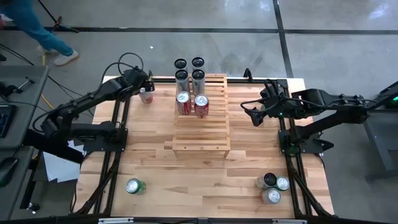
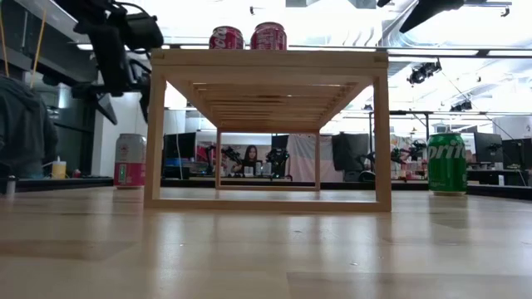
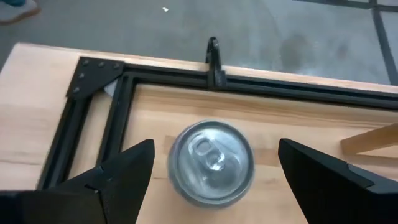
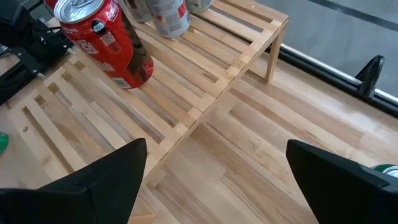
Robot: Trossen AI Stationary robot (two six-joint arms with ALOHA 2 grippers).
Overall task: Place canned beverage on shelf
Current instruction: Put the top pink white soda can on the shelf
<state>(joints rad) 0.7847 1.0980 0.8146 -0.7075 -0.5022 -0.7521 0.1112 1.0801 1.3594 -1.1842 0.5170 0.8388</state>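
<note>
- left claw (image 1: 147,83) hangs spread wide over the far-left part of the tabletop (image 1: 155,168); pink-and-silver can (image 1: 146,96) stands upright directly below it, between the two fingers (image 3: 121,171) in the left wrist view, not touching either; silver lid with pull tab faces up
- shelf (image 1: 201,134), pale slatted wood, just to the right of the left claw and that can; can is on the tabletop beside it, not on it
- right claw (image 1: 254,113) spread open, holding nothing, just off the shelf's right edge; red can (image 4: 106,40) on the slats ahead of it in the right wrist view
- on the shelf's far end: two red cans (image 1: 192,104) side by side, four dark-topped cans (image 1: 189,70) behind them in two pairs; low view shows the two red cans on the top level
- well away from both claws: green Sprite can (image 1: 135,186) standing near the front-left tabletop edge; cluster of three cans (image 1: 272,187) at the front right
- person's legs on the floor beyond the far-left corner
</note>
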